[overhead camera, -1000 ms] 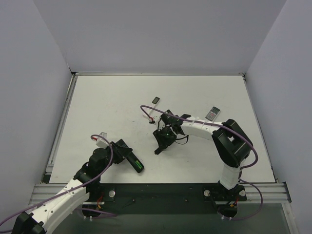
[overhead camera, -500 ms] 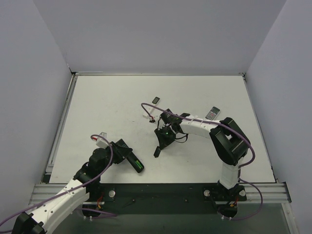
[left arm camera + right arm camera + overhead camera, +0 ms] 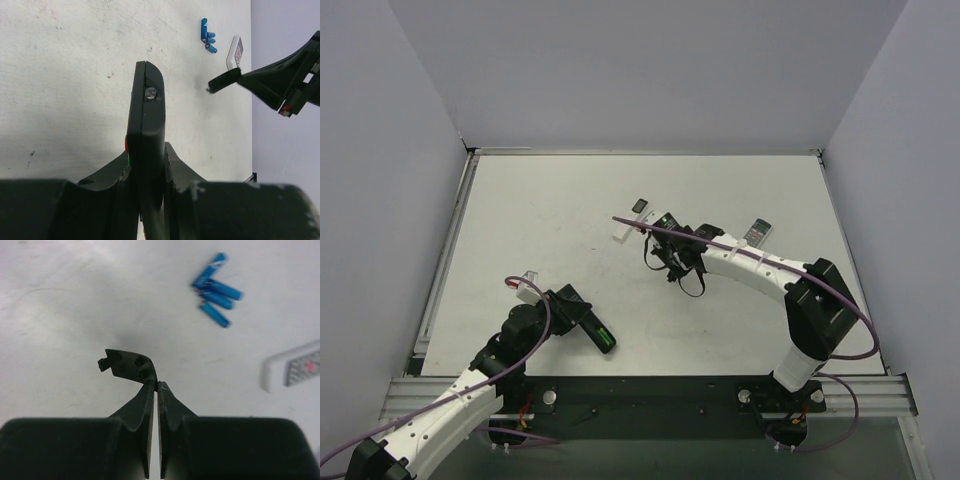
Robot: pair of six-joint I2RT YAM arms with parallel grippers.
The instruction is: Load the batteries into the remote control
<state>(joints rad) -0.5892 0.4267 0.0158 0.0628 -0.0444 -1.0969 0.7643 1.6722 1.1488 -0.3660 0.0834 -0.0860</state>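
Left fingers point(image 3: 176, 167) were clamped on the black remote control point(image 3: 146, 120), holding it edge-up over the near-left tabletop point(image 3: 540, 220), steadied for loading. Right fingers point(image 3: 141, 400) pinched a thin black cover point(image 3: 127, 364) mid-tabletop, likely the battery door, kept clear. A green glint point(image 3: 606, 341) at the remote's near end was part of the remote itself. Blue cells point(image 3: 215, 290) lay untouched.

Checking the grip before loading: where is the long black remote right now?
The black remote is clamped in the left gripper, at the near-left of the table in the top view, far from the blue cells.
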